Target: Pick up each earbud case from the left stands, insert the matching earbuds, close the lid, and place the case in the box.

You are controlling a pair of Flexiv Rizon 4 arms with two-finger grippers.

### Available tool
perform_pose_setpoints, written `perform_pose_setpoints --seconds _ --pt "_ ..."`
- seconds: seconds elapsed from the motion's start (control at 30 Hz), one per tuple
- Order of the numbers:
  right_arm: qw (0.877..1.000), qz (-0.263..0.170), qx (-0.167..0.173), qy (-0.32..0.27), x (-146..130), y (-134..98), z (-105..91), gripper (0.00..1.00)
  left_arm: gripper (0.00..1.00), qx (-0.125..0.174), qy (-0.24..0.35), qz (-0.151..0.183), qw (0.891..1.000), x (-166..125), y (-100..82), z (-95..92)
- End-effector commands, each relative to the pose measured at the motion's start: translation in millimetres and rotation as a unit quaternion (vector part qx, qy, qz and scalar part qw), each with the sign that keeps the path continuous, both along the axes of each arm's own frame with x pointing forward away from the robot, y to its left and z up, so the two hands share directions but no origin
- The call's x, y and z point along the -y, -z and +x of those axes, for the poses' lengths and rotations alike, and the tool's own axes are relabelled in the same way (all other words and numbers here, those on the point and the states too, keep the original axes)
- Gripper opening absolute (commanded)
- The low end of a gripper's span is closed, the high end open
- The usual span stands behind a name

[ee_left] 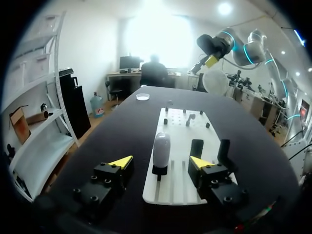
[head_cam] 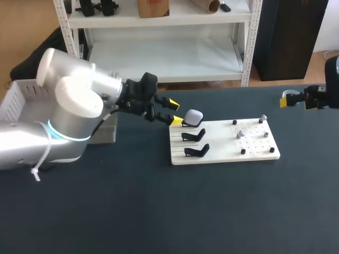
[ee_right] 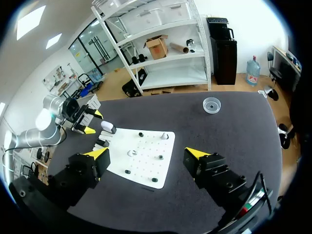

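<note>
A pale earbud case stands upright on the rearmost of three black stands at the left end of a white board; the other two stands are bare. My left gripper is open right beside the case. In the left wrist view the case stands between the yellow fingertips, with a gap on each side. Small earbuds sit on pegs at the board's right end. My right gripper hangs open over the table's far right, holding nothing; its own view shows the board ahead of it.
A white slatted box sits at the table's left rear, partly hidden by my left arm. A small clear dish lies on the dark table beyond the board, near my right gripper. Open tabletop lies in front of the board.
</note>
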State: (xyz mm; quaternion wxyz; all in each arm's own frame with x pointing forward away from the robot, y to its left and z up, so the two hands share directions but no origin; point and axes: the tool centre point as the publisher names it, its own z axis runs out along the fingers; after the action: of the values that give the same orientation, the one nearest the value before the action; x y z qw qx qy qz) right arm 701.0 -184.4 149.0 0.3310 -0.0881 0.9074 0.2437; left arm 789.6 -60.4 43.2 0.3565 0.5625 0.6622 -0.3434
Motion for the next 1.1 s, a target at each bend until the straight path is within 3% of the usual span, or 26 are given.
perform_pose_setpoints --seconds 0.03,0.8,1.1 --pt "1.000 0.000 0.000 -0.001 0.4 0.0 0.1 1.00 0.73 -0.007 0.010 0.000 1.000 7.4 6.2 7.2" --pt "1.000 0.000 0.000 -0.001 0.4 0.0 0.1 1.00 0.71 -0.029 0.028 -0.013 0.999 33.3 26.4 8.0" --pt "1.000 0.000 0.000 -0.001 0.4 0.0 0.1 1.00 0.62 -0.035 0.031 -0.014 0.999 36.6 32.1 9.4"
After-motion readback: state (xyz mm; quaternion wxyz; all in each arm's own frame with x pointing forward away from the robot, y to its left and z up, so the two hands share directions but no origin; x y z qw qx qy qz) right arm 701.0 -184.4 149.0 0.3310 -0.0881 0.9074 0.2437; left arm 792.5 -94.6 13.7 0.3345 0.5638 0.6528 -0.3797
